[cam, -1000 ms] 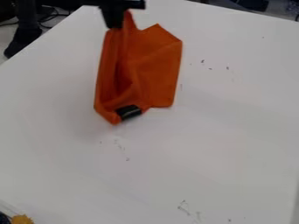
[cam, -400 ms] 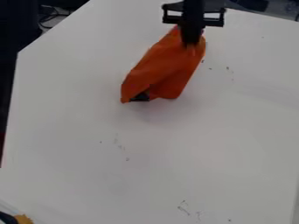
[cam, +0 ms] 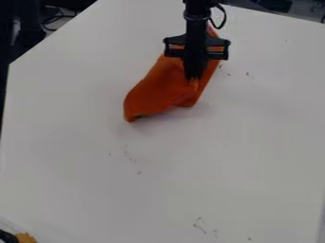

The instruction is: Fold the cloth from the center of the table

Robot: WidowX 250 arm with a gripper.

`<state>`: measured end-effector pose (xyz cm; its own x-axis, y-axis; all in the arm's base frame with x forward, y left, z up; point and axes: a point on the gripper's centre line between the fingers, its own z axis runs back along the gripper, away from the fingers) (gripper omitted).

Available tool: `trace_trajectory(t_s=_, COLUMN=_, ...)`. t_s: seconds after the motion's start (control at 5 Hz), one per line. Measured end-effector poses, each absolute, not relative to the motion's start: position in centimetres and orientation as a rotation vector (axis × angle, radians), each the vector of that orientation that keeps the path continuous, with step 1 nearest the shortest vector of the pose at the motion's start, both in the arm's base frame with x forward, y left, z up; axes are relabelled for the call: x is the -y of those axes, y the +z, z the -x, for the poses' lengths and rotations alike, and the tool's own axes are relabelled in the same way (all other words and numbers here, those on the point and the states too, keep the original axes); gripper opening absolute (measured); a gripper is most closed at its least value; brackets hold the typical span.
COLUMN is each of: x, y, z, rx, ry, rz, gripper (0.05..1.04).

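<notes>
The black gripper (cam: 194,77) hangs down over the upper middle of the view, its fingertips pinched together on a bit of the orange cloth (cam: 157,90). The cloth slants from the upper right, behind the gripper, down to a rounded end at the lower left. A small dark patch shows at its lower edge. Part of the cloth is hidden by the gripper and its crossbar.
The white table (cam: 190,166) spreads around the cloth, with small dark marks on its surface. Its far edges run along the top and left. At the bottom left corner sits a small yellow thing (cam: 25,238) beside something black.
The gripper first moved right with the cloth, then came down toward the camera and slightly left. The cloth swung to a slant, and its dark patch is now mostly covered.
</notes>
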<state>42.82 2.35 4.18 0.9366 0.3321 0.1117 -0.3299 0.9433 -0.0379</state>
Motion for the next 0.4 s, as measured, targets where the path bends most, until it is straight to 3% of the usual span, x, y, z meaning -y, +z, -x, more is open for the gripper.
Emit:
trace_trajectory(t_s=0.2, x=-1.71, y=4.35, z=-42.43, rx=0.096, ry=0.295, rz=-0.031, gripper=0.326)
trace_trajectory(t_s=0.4, x=-1.83, y=4.82, z=-42.89, rx=0.118, ry=0.284, rz=-0.052, gripper=0.604)
